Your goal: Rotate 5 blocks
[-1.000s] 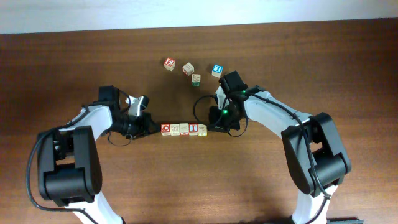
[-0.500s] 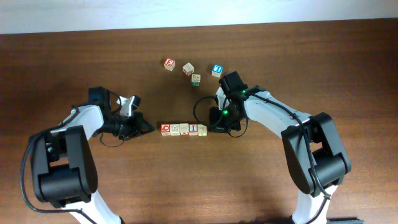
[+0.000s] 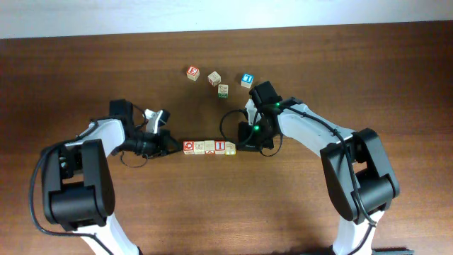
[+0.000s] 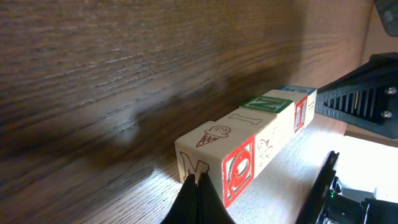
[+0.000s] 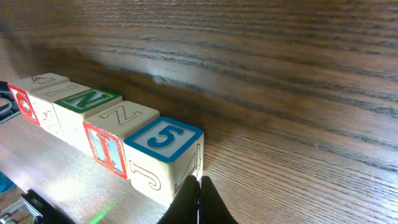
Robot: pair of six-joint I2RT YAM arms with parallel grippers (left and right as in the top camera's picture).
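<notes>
1. The left gripper [image 3: 172, 146] lay low over the table [image 3: 85, 64], its jaws pinched shut on nothing, tips at the row's left end.
2. Five blocks [image 3: 209, 147] sat mid-table, touching in one line.
3. The right gripper [image 3: 241, 145], likewise shut and empty, met the right end.
4. Four loose blocks [image 3: 214, 78] lay scattered behind the row.

at the right gripper [image 5: 199, 188], pale blocks [image 5: 127, 118]: blue-framed 5 nearest, then red-framed, then green n; dark brown grained table [image 5: 298, 74].
</notes>
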